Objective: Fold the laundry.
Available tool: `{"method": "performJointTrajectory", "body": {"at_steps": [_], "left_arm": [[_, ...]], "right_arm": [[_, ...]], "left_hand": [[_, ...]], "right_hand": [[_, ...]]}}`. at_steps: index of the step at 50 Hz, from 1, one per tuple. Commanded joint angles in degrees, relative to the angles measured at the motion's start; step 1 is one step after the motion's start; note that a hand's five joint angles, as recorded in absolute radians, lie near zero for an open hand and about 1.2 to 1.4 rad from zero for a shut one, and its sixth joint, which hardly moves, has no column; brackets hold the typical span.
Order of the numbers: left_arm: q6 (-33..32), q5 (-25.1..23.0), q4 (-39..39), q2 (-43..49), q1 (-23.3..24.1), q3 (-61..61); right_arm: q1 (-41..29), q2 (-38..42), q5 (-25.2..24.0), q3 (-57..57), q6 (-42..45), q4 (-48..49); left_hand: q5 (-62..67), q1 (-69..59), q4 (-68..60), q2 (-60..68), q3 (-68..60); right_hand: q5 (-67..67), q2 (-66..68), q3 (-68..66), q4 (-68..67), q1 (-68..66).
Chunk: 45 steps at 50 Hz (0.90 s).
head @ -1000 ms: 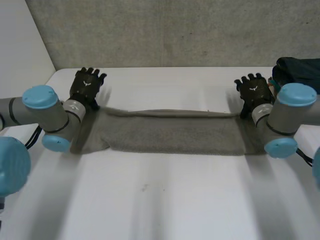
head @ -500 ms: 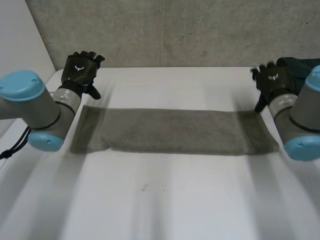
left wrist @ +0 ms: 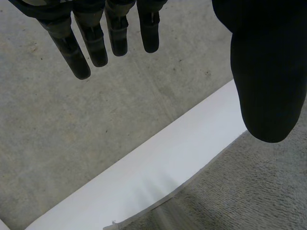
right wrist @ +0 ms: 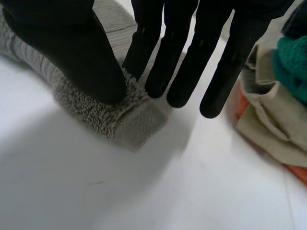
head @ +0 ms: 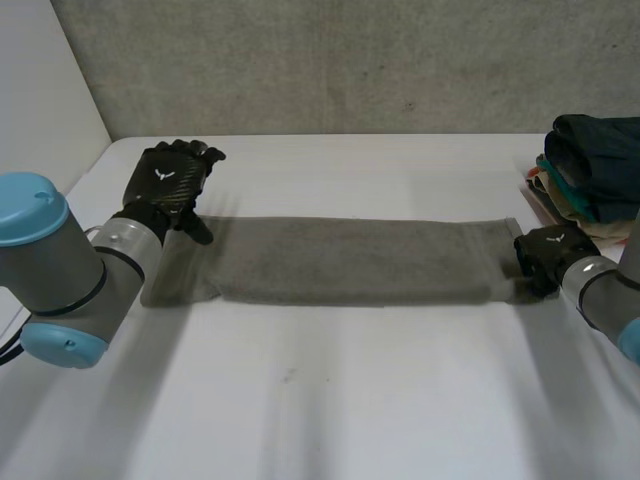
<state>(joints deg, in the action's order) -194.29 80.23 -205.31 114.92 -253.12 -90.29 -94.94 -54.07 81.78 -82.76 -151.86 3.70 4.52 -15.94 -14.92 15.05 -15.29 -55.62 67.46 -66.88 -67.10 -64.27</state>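
A grey towel (head: pixel 350 262) lies on the white table (head: pixel 350 400) as a long folded strip running from left to right. My left hand (head: pixel 165 185) hovers over its far left corner, fingers (left wrist: pixel 96 43) straight and spread from the thumb (left wrist: pixel 268 72), holding nothing; the towel (left wrist: pixel 249 191) lies under the palm. My right hand (head: pixel 550 250) is low at the strip's right end. There the thumb (right wrist: pixel 72 57) and fingers (right wrist: pixel 144 48) pinch the towel's corner (right wrist: pixel 120 112) against the table.
A stack of folded clothes (head: pixel 590 165), dark green on top, stands at the far right of the table, close beside my right hand; its beige and orange layers (right wrist: pixel 273 110) lie just past the fingertips. The table's left edge (left wrist: pixel 168 158) runs near my left hand.
The towel's raised far edge has settled flat. My right hand came down from the far right to the strip's right end and closed on its corner. My left hand shifted slightly nearer.
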Motion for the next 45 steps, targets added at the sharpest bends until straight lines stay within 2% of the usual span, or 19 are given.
{"method": "performJointTrajectory", "body": {"at_steps": [1, 6, 11, 15, 18, 22, 23, 26, 27, 31, 34, 38, 41, 45], "left_arm": [[0.0, 0.1, 0.0, -0.9, 0.1, 0.0], [0.0, 0.1, 0.0, -2.3, -0.1, -0.8], [0.0, 0.1, 0.0, -4.2, -0.3, -1.8], [0.0, 0.1, 0.0, -5.6, -0.3, -3.0], [0.0, 0.0, 0.0, -6.7, -0.4, -3.8], [0.1, 0.2, 0.0, -8.0, -0.6, -4.1], [0.2, 0.2, 0.0, -8.4, -0.7, -4.2], [0.3, 0.3, 0.1, -9.9, -0.9, -4.4], [0.4, 0.3, 0.1, -10.3, -1.0, -4.6], [0.4, 0.1, 0.1, -12.7, -1.4, -6.2], [0.4, 0.0, 0.1, -13.8, -2.1, -7.5], [0.3, 0.0, 0.0, -14.4, -2.6, -8.8], [0.3, 0.0, 0.0, -14.4, -2.6, -9.5], [0.2, 0.0, 0.0, -14.3, -2.6, -10.0]], "right_arm": [[3.2, 0.7, 0.5, -0.1, 1.6, 3.2], [7.7, 0.1, 0.5, -1.2, 4.5, 3.0], [13.7, -2.9, 0.7, -2.0, 13.7, 2.9], [15.0, -3.8, 0.8, -2.1, 20.2, 3.4], [14.3, -4.1, 0.7, -2.0, 21.3, 3.7], [6.5, -6.9, 0.0, -0.8, 20.3, 6.0], [2.1, -7.7, -0.4, -0.1, 19.9, 8.3], [-4.4, -8.2, -2.3, 0.4, 19.8, 12.5], [-8.9, -8.2, -4.2, 0.7, 19.9, 15.3], [-19.3, -6.7, -10.6, 2.3, 20.6, 21.6], [-26.8, -1.2, -16.1, 5.5, 21.4, 25.0], [-34.4, 6.3, -20.5, 11.0, 22.0, 25.5], [-37.5, 10.7, -22.0, 13.2, 22.3, 25.0], [-40.6, 16.0, -21.6, 15.3, 22.7, 24.0]], "left_hand": [[-1.4, 2.9, 1.8, -2.0, 2.2], [-1.9, 3.4, 2.4, -2.5, 2.7], [-2.3, 3.7, 2.7, -2.8, 3.1], [-2.3, 3.7, 2.7, -2.8, 3.1], [-2.5, 3.9, 2.9, -3.0, 3.2], [-2.5, 3.9, 2.9, -3.0, 3.2], [-2.5, 3.9, 2.9, -3.0, 3.2], [-2.5, 3.9, 2.9, -3.0, 3.2], [-2.5, 3.9, 2.9, -3.0, 3.2], [-2.5, 3.9, 2.9, -3.0, 3.2], [-2.5, 3.9, 2.9, -3.0, 3.2], [-2.5, 3.9, 2.9, -3.0, 3.2], [-2.6, 4.0, 3.0, -3.2, 3.4], [-2.6, 4.0, 3.0, -3.2, 3.4]], "right_hand": [[-14.4, 12.5, -13.1, -12.9, -15.7], [-14.4, 12.5, -13.1, -12.9, -15.7], [-14.4, 12.5, -13.1, -12.9, -15.7], [-14.4, 12.5, -13.1, -12.9, -15.7], [-14.4, 12.5, -13.1, -12.9, -15.7], [-14.4, 12.5, -13.1, -12.9, -15.7], [-14.4, 12.5, -13.1, -12.9, -15.7], [-14.4, 12.5, -13.1, -12.9, -15.7], [-14.4, 12.5, -13.1, -12.9, -15.7], [-14.4, 12.5, -13.1, -12.9, -15.7], [-14.4, 12.5, -13.1, -12.9, -15.7], [-14.4, 12.5, -13.1, -12.9, -15.7], [-14.4, 12.5, -13.1, -12.9, -15.7], [-14.4, 12.5, -13.1, -12.9, -15.7]]}}
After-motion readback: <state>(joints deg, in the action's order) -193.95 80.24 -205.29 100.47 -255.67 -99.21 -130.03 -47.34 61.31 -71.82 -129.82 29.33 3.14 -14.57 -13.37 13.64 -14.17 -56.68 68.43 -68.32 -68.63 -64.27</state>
